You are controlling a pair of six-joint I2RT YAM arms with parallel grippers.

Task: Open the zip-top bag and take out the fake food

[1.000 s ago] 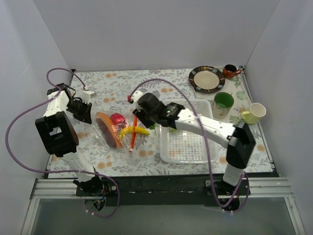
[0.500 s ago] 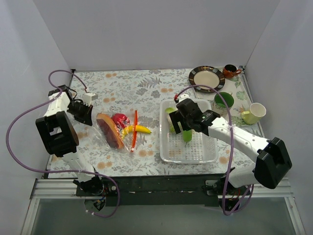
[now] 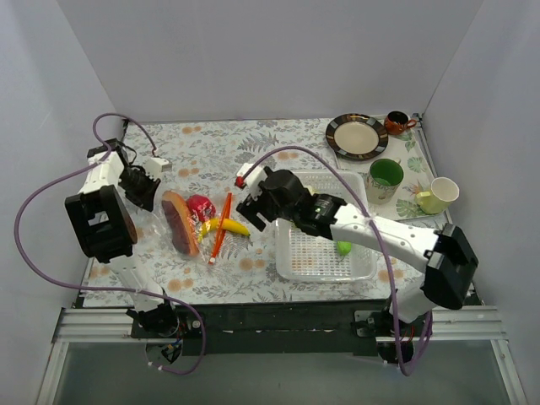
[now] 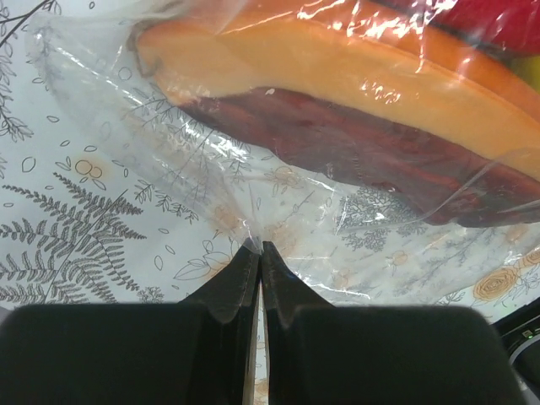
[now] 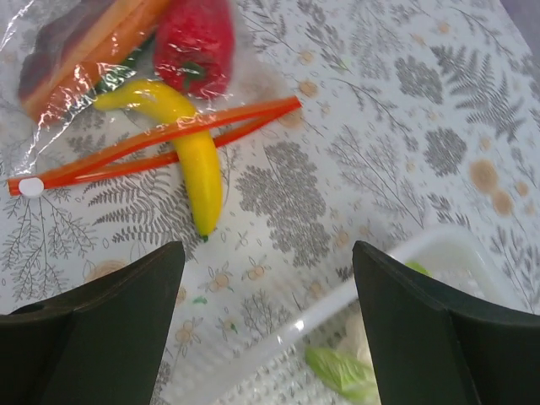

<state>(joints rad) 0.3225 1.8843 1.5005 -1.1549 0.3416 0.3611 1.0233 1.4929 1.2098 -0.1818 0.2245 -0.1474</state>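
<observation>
We are looking at the bag (image 3: 187, 221) lying left of centre in the top view. It is clear, crinkled film, with its orange-red zip strip (image 5: 152, 145) parted in a narrow slit. Inside we are seeing a red pepper (image 5: 196, 46) and an orange-and-maroon slab (image 4: 337, 93); a yellow piece (image 5: 198, 164) is poking out through the mouth. Our left gripper (image 4: 257, 251) is pinching the film at the bag's left end, jaws closed tight on it. Our right gripper (image 5: 267, 253) is hovering just right of the mouth, with its jaws spread wide and holding nothing.
</observation>
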